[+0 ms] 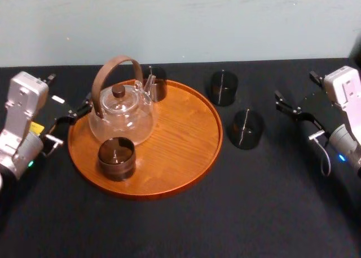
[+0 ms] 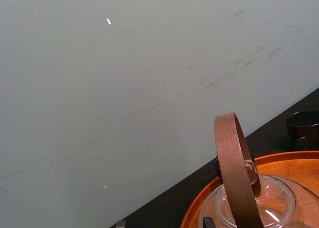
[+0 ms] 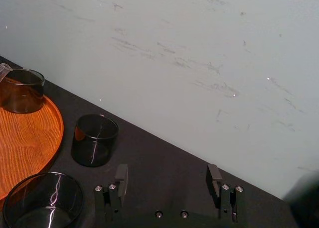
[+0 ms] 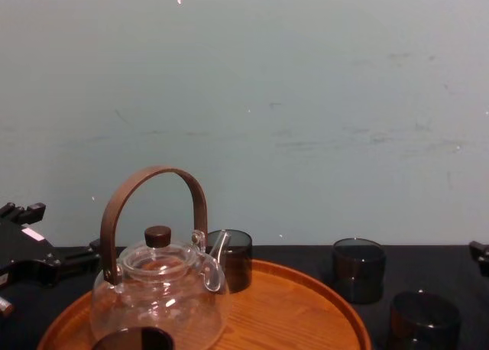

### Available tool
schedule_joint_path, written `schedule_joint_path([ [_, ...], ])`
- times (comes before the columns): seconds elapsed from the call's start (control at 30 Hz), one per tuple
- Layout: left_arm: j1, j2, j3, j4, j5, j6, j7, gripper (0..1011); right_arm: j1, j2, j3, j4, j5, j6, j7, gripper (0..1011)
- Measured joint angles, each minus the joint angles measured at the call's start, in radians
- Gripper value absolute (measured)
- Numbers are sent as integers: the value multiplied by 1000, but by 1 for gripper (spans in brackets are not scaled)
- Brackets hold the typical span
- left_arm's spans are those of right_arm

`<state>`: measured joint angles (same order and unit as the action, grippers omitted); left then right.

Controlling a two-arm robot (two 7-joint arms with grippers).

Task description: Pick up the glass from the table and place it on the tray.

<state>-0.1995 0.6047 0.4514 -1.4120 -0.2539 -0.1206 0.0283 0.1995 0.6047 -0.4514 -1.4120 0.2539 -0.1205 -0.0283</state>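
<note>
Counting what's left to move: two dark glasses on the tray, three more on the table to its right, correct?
Not three: the head view shows two glasses on the table right of the tray, a far glass and a near glass. The rest holds.

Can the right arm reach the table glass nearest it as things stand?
Probably yes. The right gripper, fingers open, is beside the glass with only bare table between. The tray lies beyond it and the other glass stands apart, farther back.

L arm (image 1: pixel 25 103) was white-grey w/ yellow tag, green LED | R arm (image 1: pixel 350 89) was white w/ grey cable, blue LED | jaws were black, silver screws
</note>
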Motion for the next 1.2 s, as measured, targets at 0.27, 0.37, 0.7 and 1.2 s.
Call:
schedule_joint_path([
  [0.27,0,0,0,0,0,0,0,1002,0,0,0,0,0,0,0,1002],
  [0.37,0,0,0,0,0,0,0,1001,0,0,0,0,0,0,0,1002],
  [0.7,0,0,0,0,0,0,0,1001,0,0,0,0,0,0,0,1003],
  [1.2,0,0,0,0,0,0,0,1001,-57,38,42,-89,79,91,161,1002],
])
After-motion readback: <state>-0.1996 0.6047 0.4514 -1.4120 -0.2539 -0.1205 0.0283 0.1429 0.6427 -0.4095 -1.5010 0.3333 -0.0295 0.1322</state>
